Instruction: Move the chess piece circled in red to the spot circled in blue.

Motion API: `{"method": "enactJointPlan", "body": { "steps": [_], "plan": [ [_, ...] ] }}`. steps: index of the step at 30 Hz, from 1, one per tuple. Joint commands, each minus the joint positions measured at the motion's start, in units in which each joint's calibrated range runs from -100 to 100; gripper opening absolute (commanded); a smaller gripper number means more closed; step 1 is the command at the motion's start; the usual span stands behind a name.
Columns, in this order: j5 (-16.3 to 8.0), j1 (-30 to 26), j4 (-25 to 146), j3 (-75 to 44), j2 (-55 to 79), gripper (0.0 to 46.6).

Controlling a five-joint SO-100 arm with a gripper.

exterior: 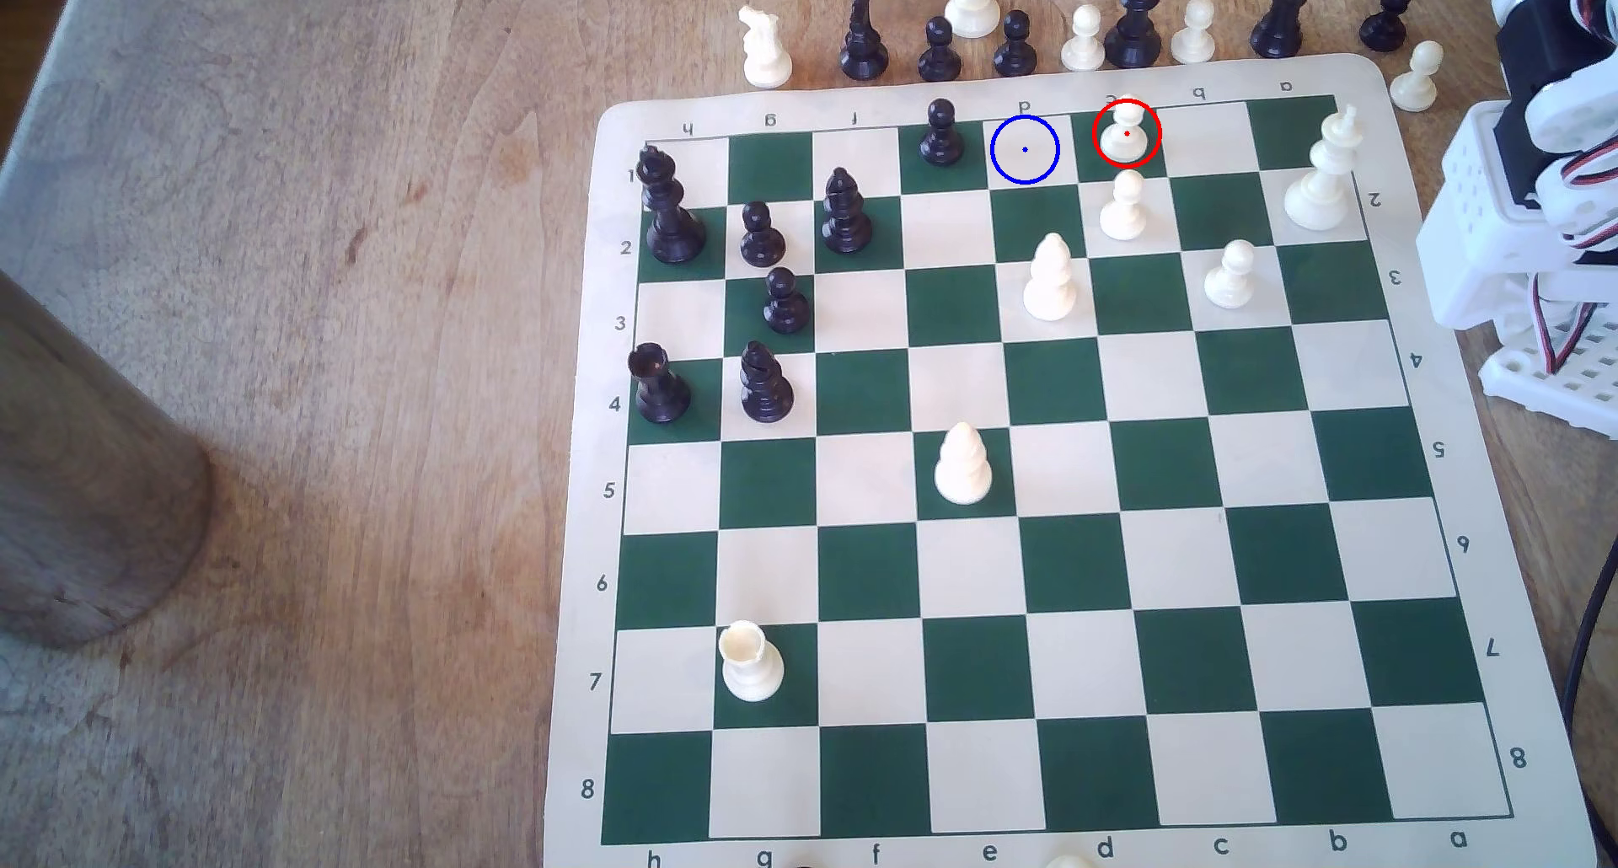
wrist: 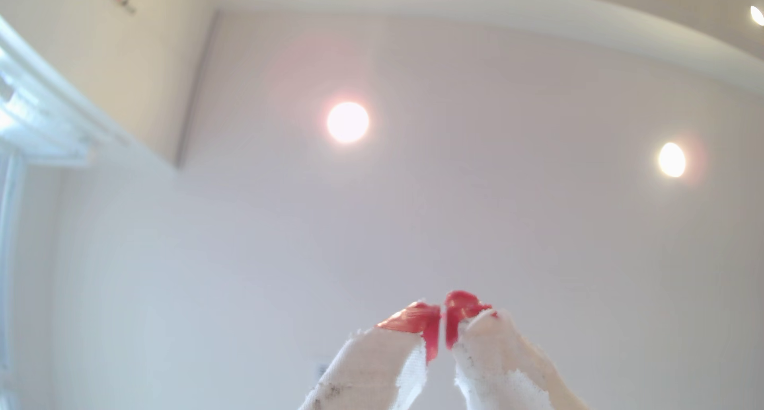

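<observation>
A wooden worktop [exterior: 350, 308] carries a green-and-cream chessboard [exterior: 1051, 570], with the white arm [exterior: 1541, 177] folded at the exterior view's right edge, partly cut off. The red-tipped tool [wrist: 443, 325], its tips nearly together with nothing between, points at the ceiling, well apart from the board. The white pawn [exterior: 1127, 133] ringed in red stands upright on a far-row green square, just beside the blue-ringed cream square [exterior: 1024, 149].

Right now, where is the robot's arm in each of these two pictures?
Exterior view: the arm sits folded at the picture's right edge, beside the chessboard's upper right corner.
Wrist view: its gripper, red-tipped and closed, points up at a ceiling with round lights.
Shared landmark: the arm's own white plastic body.
</observation>
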Motion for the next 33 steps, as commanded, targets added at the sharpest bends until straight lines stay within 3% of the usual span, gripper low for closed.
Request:
{"method": "enactJointPlan", "body": {
  "steps": [1,6,13,22,28,33],
  "plan": [
    [0.2,4.8,1.6,1.0,-0.1,0.2],
    [0.2,12.3,4.8,-1.1,-0.1,0.2],
    [0.2,13.6,18.8,-8.3,-0.1,0.2],
    [0.2,15.7,51.4,-23.0,-0.1,0.2],
    [-0.2,19.7,91.8,-37.2,-0.1,0.2],
    [-0.3,19.8,110.6,-39.1,-0.1,0.2]
  ]
}}
